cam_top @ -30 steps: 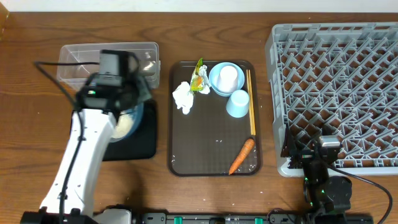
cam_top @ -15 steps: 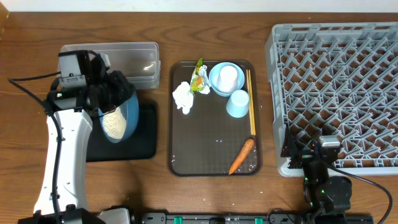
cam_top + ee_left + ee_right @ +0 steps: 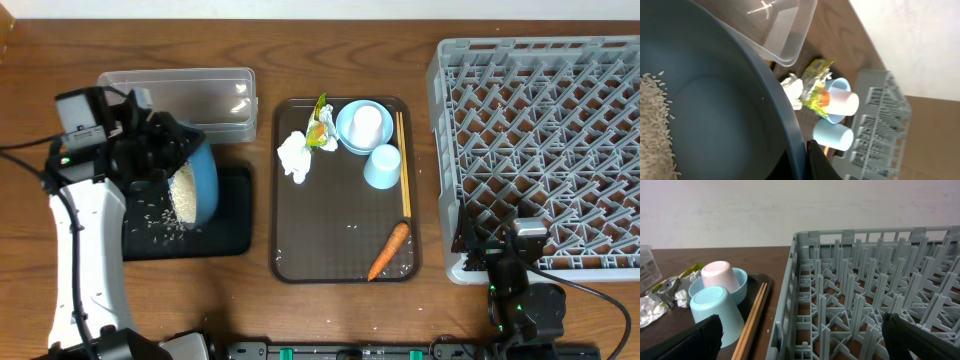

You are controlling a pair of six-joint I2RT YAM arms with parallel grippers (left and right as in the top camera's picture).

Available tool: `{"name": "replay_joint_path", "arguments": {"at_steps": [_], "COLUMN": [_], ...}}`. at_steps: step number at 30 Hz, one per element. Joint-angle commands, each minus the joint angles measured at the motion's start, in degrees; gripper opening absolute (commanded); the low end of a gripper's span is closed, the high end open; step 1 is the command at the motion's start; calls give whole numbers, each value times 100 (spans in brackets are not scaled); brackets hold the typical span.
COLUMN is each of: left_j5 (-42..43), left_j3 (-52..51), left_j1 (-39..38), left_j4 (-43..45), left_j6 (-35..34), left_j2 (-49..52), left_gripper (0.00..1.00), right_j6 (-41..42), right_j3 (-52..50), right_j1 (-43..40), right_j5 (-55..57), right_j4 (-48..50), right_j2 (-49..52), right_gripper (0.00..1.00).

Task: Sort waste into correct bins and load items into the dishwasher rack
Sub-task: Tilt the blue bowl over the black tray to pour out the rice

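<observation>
Over black tray, tipped bowl, seemingly gripped

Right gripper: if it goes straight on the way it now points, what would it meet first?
Most likely the grey dishwasher rack, near its corner: its prongs fill most of the view between the open fingers of the right gripper. How far off it is, I cannot tell.

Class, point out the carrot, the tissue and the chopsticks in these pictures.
carrot (image 3: pixel 390 249): overhead view, middle of its body.
tissue (image 3: pixel 295 156): overhead view, centre of the crumple.
chopsticks (image 3: pixel 405 195): overhead view, lower part of the sticks.
</observation>
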Motion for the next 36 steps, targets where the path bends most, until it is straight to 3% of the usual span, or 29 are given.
{"name": "replay_joint_path", "arguments": {"at_steps": [1,20,34,36], "left_j5": [590,1620,1906,2271], "left_j3": [136,120,118,114], "left_j1": [225,540,946,1032], "left_j4": [22,-136,-544,-542], "left_j6": [-101,-487,-483,-481], "left_j2": [-79,-79,-79,-79], "left_gripper": [6,6,6,6], "right_j6": [-74,-74,-74,-74], "right_j3": [-9,-9,-9,-9], "right_j1": [142,142,142,142], "right_j5": [0,0,0,0], "right_j4": [-24,-24,-24,-24], "right_j2": [2,2,2,2], "right_gripper": [99,99,99,99]}}
